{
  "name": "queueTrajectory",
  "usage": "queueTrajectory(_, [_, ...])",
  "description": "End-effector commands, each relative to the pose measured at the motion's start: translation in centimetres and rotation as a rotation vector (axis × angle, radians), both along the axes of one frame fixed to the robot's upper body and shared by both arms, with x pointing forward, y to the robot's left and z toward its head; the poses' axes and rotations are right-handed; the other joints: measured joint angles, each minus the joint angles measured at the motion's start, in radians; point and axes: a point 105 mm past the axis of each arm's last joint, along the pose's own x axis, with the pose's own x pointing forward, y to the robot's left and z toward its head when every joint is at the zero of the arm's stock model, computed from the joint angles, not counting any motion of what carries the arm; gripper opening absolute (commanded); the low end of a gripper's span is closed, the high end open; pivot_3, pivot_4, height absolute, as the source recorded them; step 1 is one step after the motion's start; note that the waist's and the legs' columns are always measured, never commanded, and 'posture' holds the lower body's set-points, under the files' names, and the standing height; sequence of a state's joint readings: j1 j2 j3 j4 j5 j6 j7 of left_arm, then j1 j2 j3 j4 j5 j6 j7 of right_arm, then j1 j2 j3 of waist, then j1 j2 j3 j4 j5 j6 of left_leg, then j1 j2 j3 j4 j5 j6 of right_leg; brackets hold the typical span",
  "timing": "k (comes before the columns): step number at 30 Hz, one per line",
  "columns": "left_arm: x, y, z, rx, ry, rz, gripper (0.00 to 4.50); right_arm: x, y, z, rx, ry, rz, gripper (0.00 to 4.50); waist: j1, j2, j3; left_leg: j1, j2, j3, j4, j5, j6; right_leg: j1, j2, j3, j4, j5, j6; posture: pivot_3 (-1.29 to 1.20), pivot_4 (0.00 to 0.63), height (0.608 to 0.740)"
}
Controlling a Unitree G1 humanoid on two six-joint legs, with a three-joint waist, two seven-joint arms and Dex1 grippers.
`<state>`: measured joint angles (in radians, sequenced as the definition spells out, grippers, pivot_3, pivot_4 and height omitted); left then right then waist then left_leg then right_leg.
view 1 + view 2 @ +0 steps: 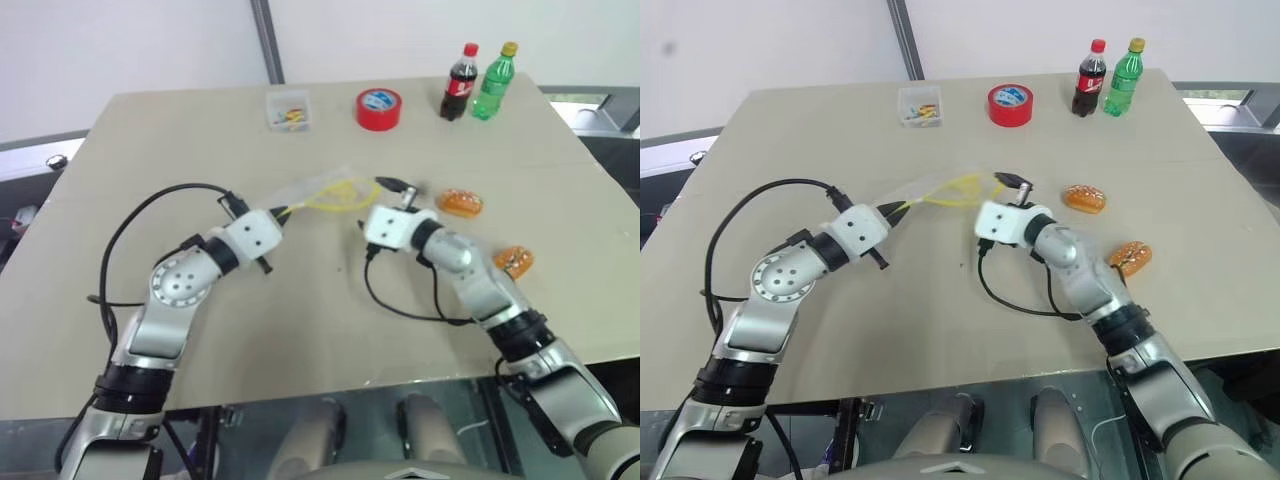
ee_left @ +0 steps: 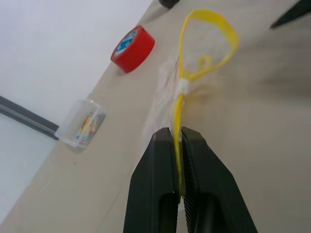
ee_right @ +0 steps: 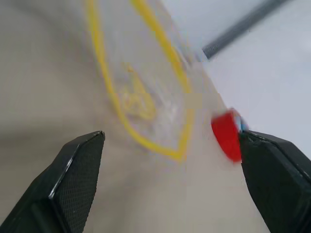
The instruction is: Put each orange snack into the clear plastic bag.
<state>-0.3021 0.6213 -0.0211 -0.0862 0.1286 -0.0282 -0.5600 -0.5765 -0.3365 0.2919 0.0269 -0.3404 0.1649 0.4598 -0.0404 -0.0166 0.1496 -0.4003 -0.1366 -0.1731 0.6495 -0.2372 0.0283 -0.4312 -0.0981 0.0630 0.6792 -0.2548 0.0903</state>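
Left tool [image 2: 179, 160]: fingers pressed together, pinching yellow strip of bag [image 1: 325, 192] at one end. Bag: clear, crinkled, held up off bench [image 1: 300, 310] by left tool near centre, between the two tools. Yellow strip spread into an open loop at the mouth. Contents of bag: cannot tell for certain through the crinkled film; no orange piece seen inside.

Right tool [image 3: 170, 174]: fingers spread wide, nothing between them. Located just beside the open end of bag, opposite left tool, pointing toward the mouth loop. Contact with bag: not visible.

Snack A [image 1: 460, 203]: on bench, outside bag, just beyond right tool on the robot's right. Snack B [image 1: 513, 262]: on bench, outside bag, beside right forearm, nearer the bench's front edge than snack A. Both orange, glossy, speckled on top, apart from each other.

Far side of bench, in a row from left to right:
- Small clear box [image 1: 288, 110], open top, holding small colourful bits.
- Red tape roll [image 1: 379, 108], lying flat, blue-and-white label facing up.
- Dark cola bottle [image 1: 460, 83], red cap, upright.
- Green bottle [image 1: 494, 82], yellow cap, upright, just beside cola bottle.

All far-side items well apart from bag and snacks.
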Motion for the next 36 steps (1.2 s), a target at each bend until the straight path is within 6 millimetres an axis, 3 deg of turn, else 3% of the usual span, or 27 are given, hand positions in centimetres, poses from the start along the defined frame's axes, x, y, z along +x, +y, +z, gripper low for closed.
queueTrajectory(1, [0.4,0.3,1.0,-0.006,-0.032,0.022,0.00,0.6,-4.6,2.3,0.101,0.047,-0.133,4.47,0.001,0.000,0.000,0.000,0.000,0.000,0.000,0.000,0.000,0.000,0.000,0.000,0.000,0.000,0.000,0.00,0.150,0.710])
queueTrajectory(6, [0.5,0.2,1.2,-0.016,-0.028,0.029,0.00,0.8,-12.2,2.9,0.239,0.176,-0.386,4.47,0.009,0.000,0.000,0.000,0.000,0.000,0.000,0.000,0.000,0.000,-0.001,-0.001,0.000,0.000,0.000,0.00,0.150,0.710])
queueTrajectory(8, [0.5,0.2,1.2,-0.021,-0.026,0.032,0.00,0.3,-13.4,2.9,0.253,0.180,-0.422,4.47,0.008,0.000,0.000,0.000,0.000,0.000,0.000,0.000,0.000,0.000,-0.001,-0.001,0.000,0.000,0.000,0.00,0.150,0.710])
queueTrajectory(14, [0.6,-0.4,1.0,-0.029,-0.025,0.019,0.00,0.5,-13.0,0.0,0.119,0.263,-0.338,4.47,-0.002,0.000,0.000,0.000,0.000,0.002,0.000,0.000,0.000,0.000,-0.005,0.001,0.000,0.000,0.000,0.00,0.150,0.710])
queueTrajectory(23, [-0.4,-1.1,1.1,-0.034,-0.030,-0.013,0.00,5.3,-14.5,-1.0,0.192,0.423,-0.328,4.47,0.000,0.000,0.000,0.000,0.000,0.002,0.000,0.000,0.000,0.000,-0.003,0.001,-0.001,0.000,0.000,0.00,0.150,0.710])
queueTrajectory(28, [-1.3,-1.5,0.9,-0.046,-0.031,-0.016,0.00,6.1,-14.5,-2.1,0.205,0.572,-0.275,4.47,0.000,0.000,0.001,-0.001,0.000,0.002,0.000,0.000,0.000,0.000,-0.004,0.000,-0.001,0.000,0.000,0.00,0.150,0.710])
queueTrajectory(32, [-1.6,-1.5,0.9,-0.063,-0.031,-0.012,0.00,6.3,-14.5,-2.6,0.221,0.617,-0.260,3.24,-0.001,0.000,0.001,-0.001,0.000,0.002,0.000,0.000,0.000,0.000,-0.003,0.000,-0.001,0.000,0.000,0.00,0.150,0.710])
queueTrajectory(36, [-1.7,-1.6,0.9,-0.080,-0.029,-0.008,0.00,6.4,-14.3,-1.7,0.266,0.613,-0.223,1.41,0.000,0.000,0.001,-0.001,0.000,0.002,0.000,0.000,0.000,0.000,-0.003,0.000,-0.001,0.000,0.000,0.00,0.150,0.710])
